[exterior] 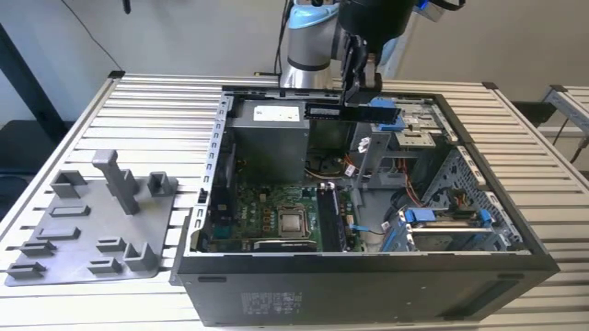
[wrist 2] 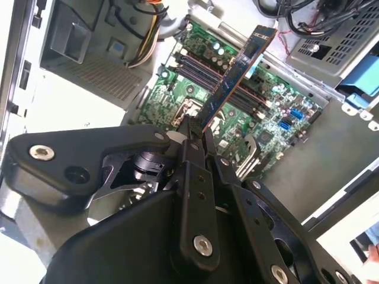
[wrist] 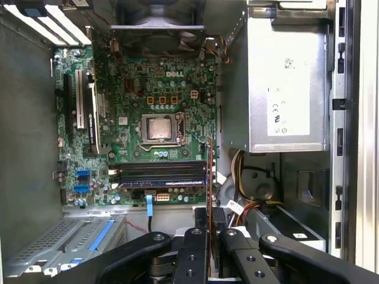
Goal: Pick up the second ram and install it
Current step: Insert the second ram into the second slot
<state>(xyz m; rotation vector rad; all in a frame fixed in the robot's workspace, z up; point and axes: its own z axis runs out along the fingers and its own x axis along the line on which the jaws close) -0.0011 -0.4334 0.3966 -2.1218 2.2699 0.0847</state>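
Note:
My gripper (exterior: pixel 350 102) hangs over the back part of the open computer case (exterior: pixel 368 265), shut on the second ram (exterior: pixel 327 110), a thin dark board held level. In the second wrist view the second ram (wrist 2: pixel 234 77) sticks out from between the fingers (wrist 2: pixel 188 137), above the green motherboard (wrist 2: pixel 266 112). In the first wrist view the second ram (wrist: pixel 210 171) shows edge-on, crossing one end of the long dark memory slots (wrist: pixel 157 175), with the gripper (wrist: pixel 211 216) around its near end. The board is above the slots, not touching them.
A grey holder plate (exterior: pixel 92 227) with upright blocks lies on the slatted table at the exterior view's left. Inside the case are the processor socket (wrist: pixel 161 128), the silver power supply (wrist: pixel 284 89), a fan (wrist: pixel 157 26), loose cables (wrist: pixel 246 177) and blue-tabbed drive bays (exterior: pixel 442 221).

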